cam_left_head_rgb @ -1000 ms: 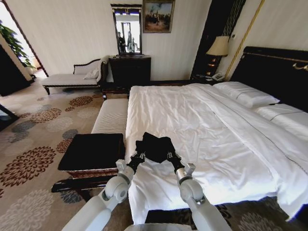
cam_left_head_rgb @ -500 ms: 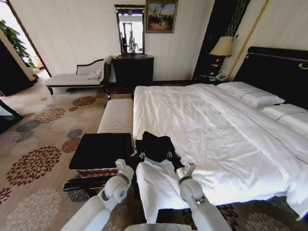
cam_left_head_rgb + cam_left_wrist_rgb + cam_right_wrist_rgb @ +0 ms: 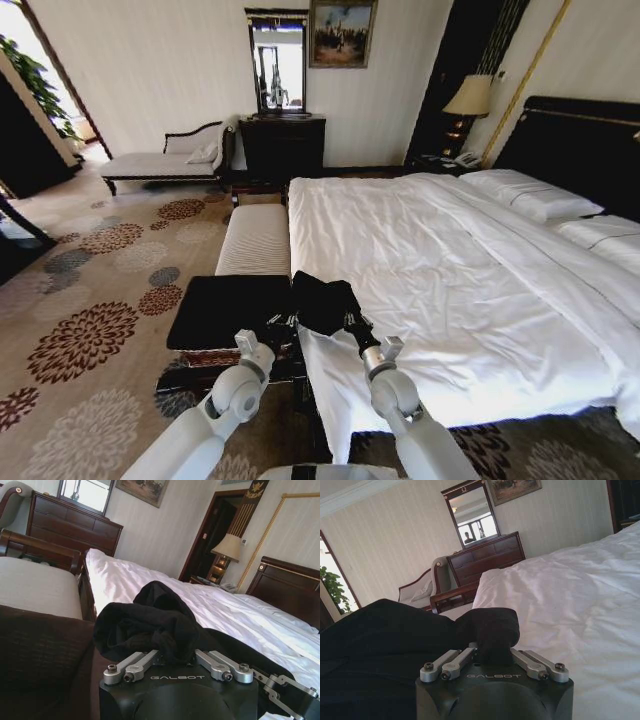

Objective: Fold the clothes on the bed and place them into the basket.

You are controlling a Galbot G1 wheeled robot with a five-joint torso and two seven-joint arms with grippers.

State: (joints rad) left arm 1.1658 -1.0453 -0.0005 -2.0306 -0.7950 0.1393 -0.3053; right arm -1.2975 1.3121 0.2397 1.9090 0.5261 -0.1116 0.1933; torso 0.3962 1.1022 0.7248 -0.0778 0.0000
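Head view first: both arms rise from the lower middle of the frame, left gripper and right gripper each pinching the bundled black T-shirt. Since a second ago the whole scene has slid rightward, so the camera has swung; the bundle now hangs at the corner of the bed, overlapping the black top of the basket, closer to drop-off, I judge. Left wrist view: fingers close narrowly on bunched black cloth, lower centre. Right wrist view: fingers clamp a dark wad, white duvet filling the right.
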